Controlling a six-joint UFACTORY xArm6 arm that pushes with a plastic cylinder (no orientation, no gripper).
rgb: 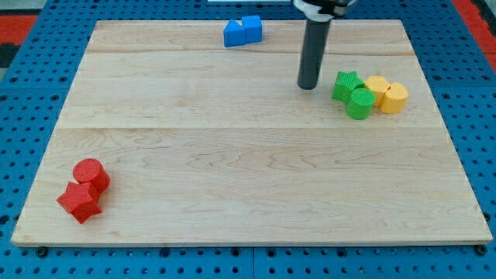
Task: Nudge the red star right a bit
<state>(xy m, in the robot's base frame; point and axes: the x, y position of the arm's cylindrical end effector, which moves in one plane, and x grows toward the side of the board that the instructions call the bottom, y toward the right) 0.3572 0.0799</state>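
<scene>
The red star (79, 201) lies near the board's bottom left corner, touching a red cylinder (91, 173) just above and to its right. My tip (308, 85) rests on the board in the upper right part, far from the red star. It stands a short way left of the green blocks.
Two blue blocks (242, 32) sit together at the view's top centre. A green star (347, 84) and a green cylinder (360, 103) touch two yellow blocks (387, 94) at the right. The wooden board (248, 178) lies on a blue pegboard.
</scene>
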